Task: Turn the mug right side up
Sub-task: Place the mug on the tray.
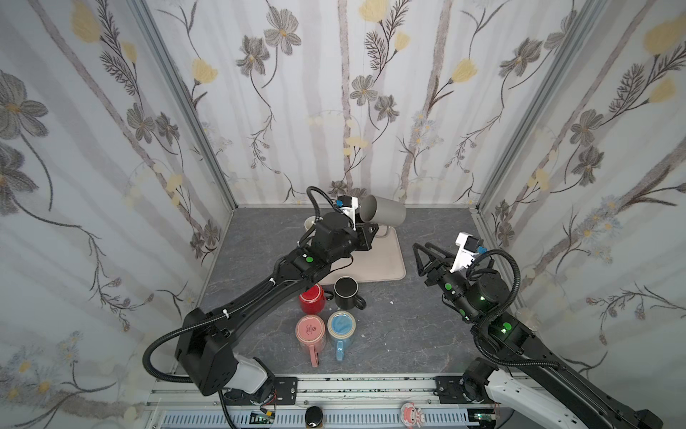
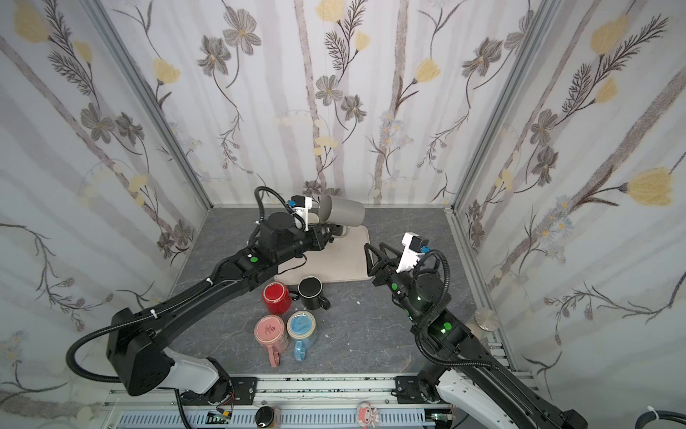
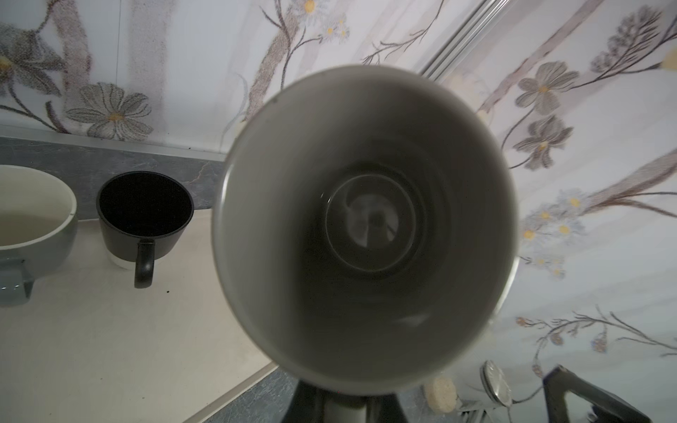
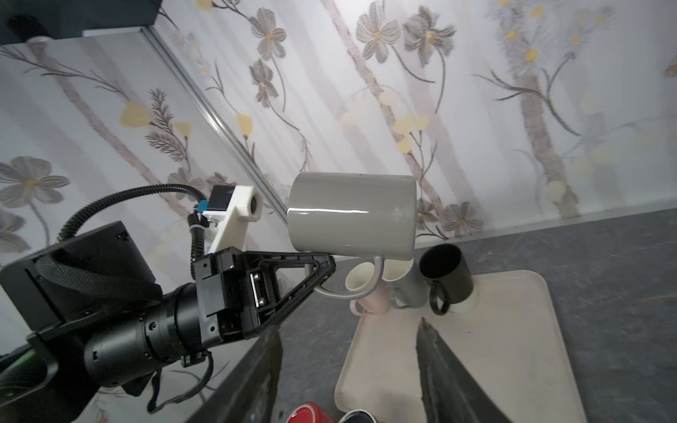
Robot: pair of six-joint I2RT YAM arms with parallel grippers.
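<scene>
Grey mug [image 1: 384,211] hangs sideways over the mat's [image 1: 386,267] far end, mouth left, handle down. Left pincer [image 4: 322,274] pinches the handle only. Risk: mug swings or slips as the wrist rolls. Black cup [image 4: 445,271] and pale cups [image 4: 361,280] below crowd the set-down. Right pincer [image 1: 418,260] spread, empty, off right.

A grey, stone-patterned table [image 1: 408,334] carries a beige mat [image 1: 382,260] toward its back wall. Just in front of the mat's near edge stand a red mug [image 1: 312,299] and a black mug [image 1: 346,293], close together. Nearer the front rail, a pink mug [image 1: 311,332] and a blue mug [image 1: 341,328] sit side by side, handles pointing forward. A round metal disc [image 2: 486,319] lies by the right wall.
</scene>
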